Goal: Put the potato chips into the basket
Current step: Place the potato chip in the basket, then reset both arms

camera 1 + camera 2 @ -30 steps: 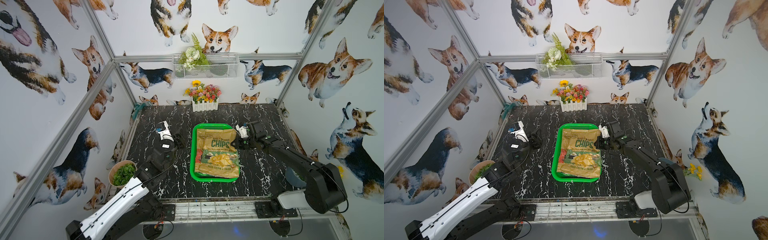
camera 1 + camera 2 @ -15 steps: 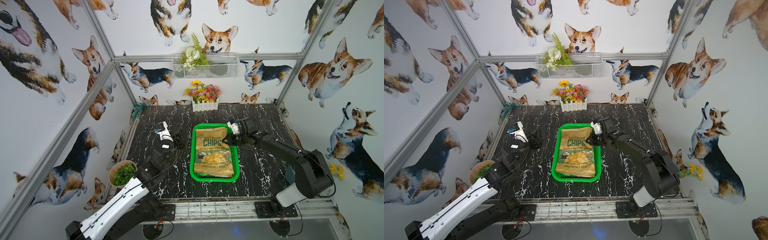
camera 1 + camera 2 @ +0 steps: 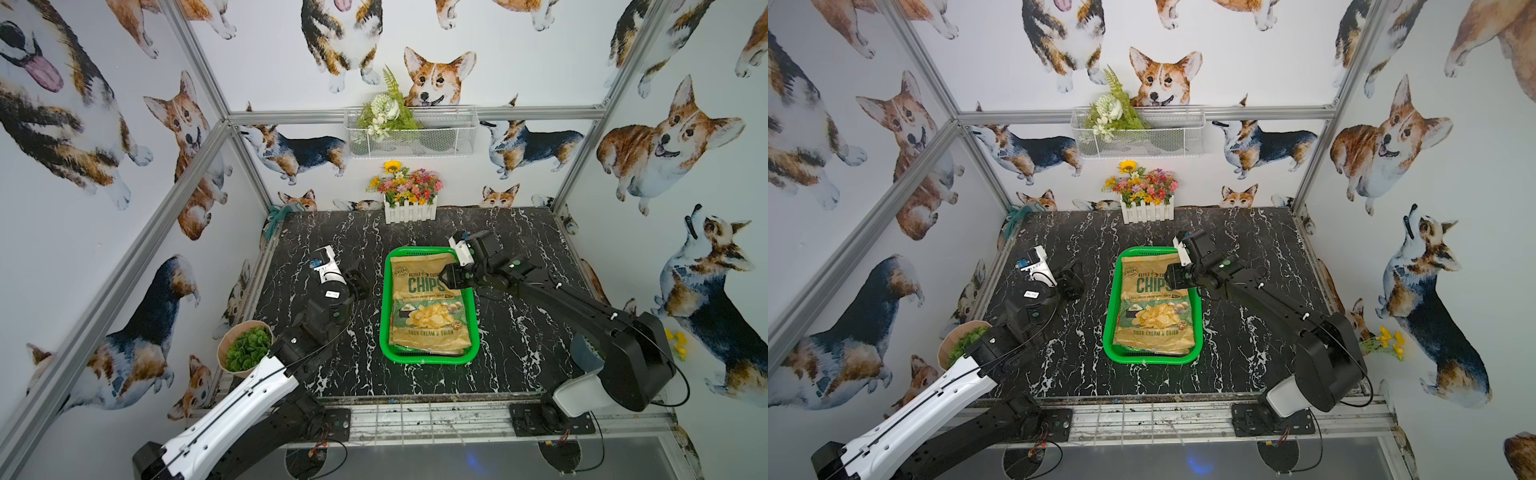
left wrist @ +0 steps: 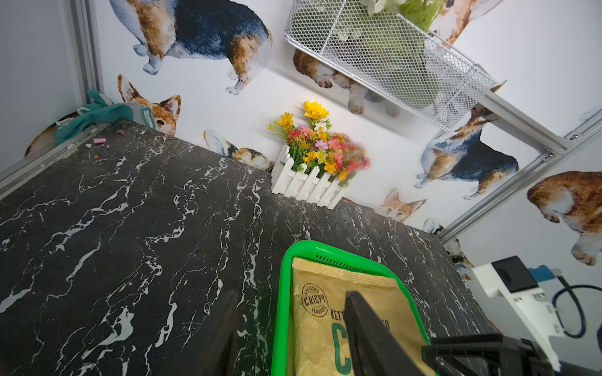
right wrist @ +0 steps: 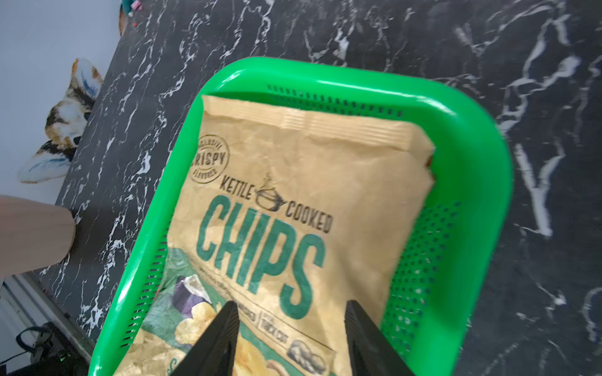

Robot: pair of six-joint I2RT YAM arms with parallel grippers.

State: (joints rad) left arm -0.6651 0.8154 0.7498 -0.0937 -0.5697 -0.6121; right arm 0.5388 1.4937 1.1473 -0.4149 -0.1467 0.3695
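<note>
There is one green basket (image 3: 385,316), and one tan bag (image 3: 428,316) lies in it in full view, face up. At the basket's near end thin edges show under that bag, perhaps more bags; their number cannot be told. There are two arms, each with one gripper.

The bag's long axis runs along the basket's long axis. Its sealed top points to the basket's far end, toward the flower box (image 3: 410,199) beyond it, and the green word "CHIPS" reads upright from the near end. The bag fills nearly the whole floor of the basket.

The right gripper (image 3: 449,276) hangs over the far right corner of the bag. In the right wrist view its two fingers (image 5: 368,338) stand apart above the bag (image 5: 293,195) with nothing clamped between them. The left gripper (image 3: 359,278) sits just left of the basket, above the table. The left wrist view shows its jaws spread too and empty.

In both top views the right gripper covers the bag's far right corner. The left wrist view cuts off all but the bag's far end, and a finger (image 4: 368,335) hides part of the lettering. The right wrist view cuts off the near half. A pot (image 3: 245,351) of greens stands well left of the basket, partly behind the left arm.
</note>
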